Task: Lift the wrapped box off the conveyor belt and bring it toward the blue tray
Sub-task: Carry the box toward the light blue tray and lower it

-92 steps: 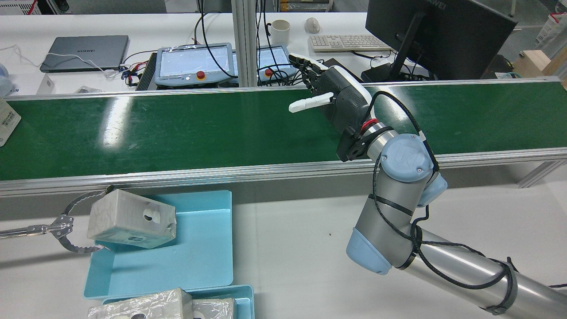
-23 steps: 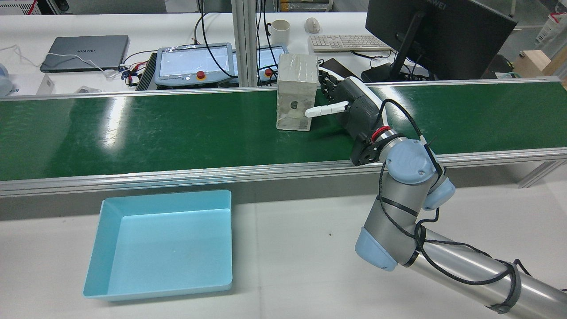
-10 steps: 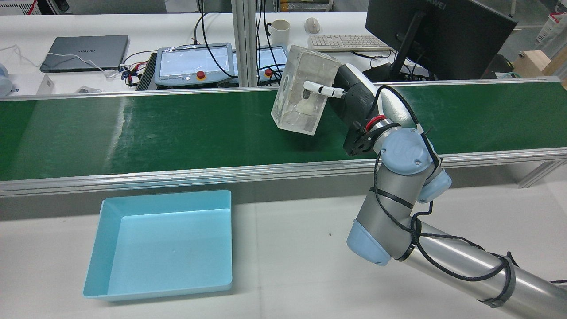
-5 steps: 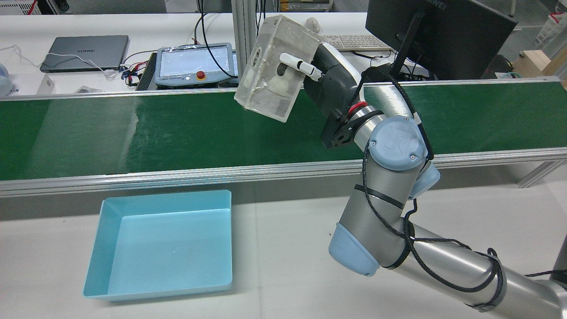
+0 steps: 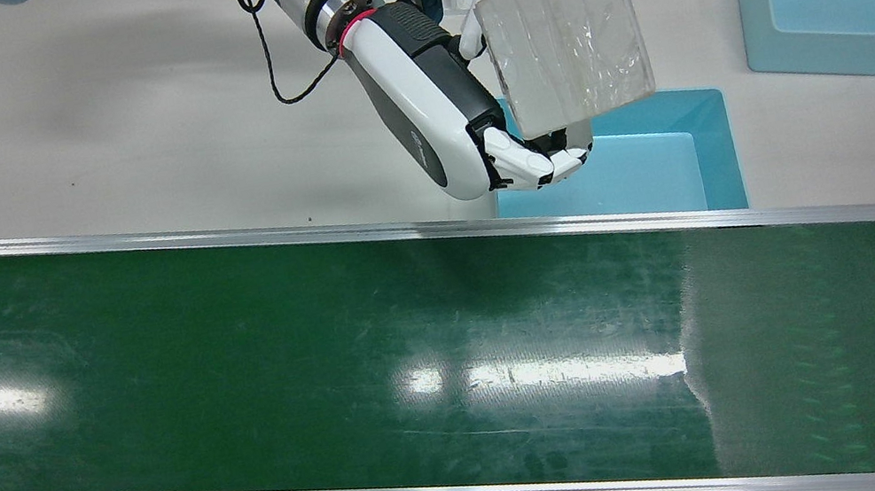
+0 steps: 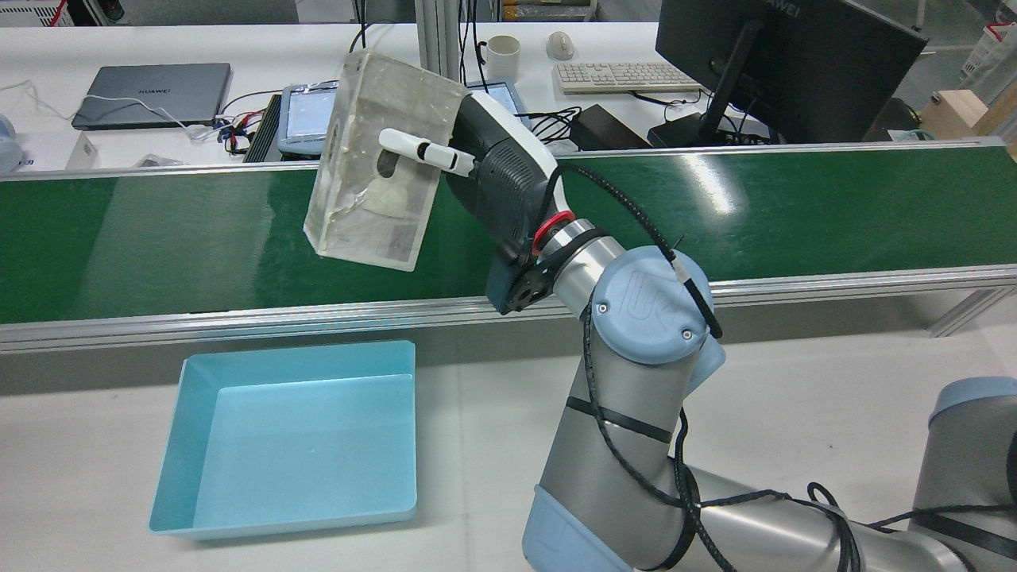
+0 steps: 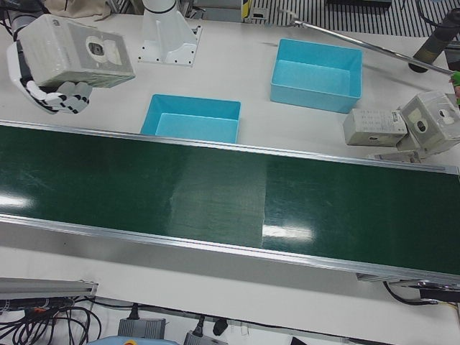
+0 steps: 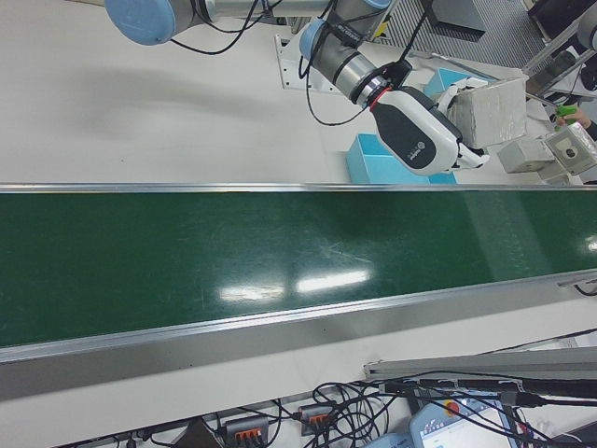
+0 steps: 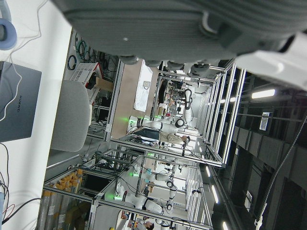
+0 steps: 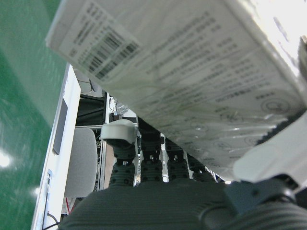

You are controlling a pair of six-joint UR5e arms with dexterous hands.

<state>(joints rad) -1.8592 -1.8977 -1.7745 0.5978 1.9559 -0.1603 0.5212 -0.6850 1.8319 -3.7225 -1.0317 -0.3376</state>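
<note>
The right hand [image 6: 485, 171] grips the wrapped box [image 6: 381, 163] from the side, tilted and clear above the belt [image 6: 159, 238], so it can swing over to the blue tray [image 6: 294, 441].

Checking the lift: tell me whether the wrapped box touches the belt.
Apart. In the rear view, the right hand holds the box clear above the belt.

One green conveyor belt [image 7: 215, 194] runs across the station. Two blue trays stand on the white table: one [image 7: 192, 117] against the belt's edge, the other [image 7: 316, 65] farther back. Three wrapped boxes show: one [image 7: 75, 52] in the robot hand [image 7: 54, 93], two [image 7: 372, 128] [image 7: 431, 122] by the belt's edge.
</note>
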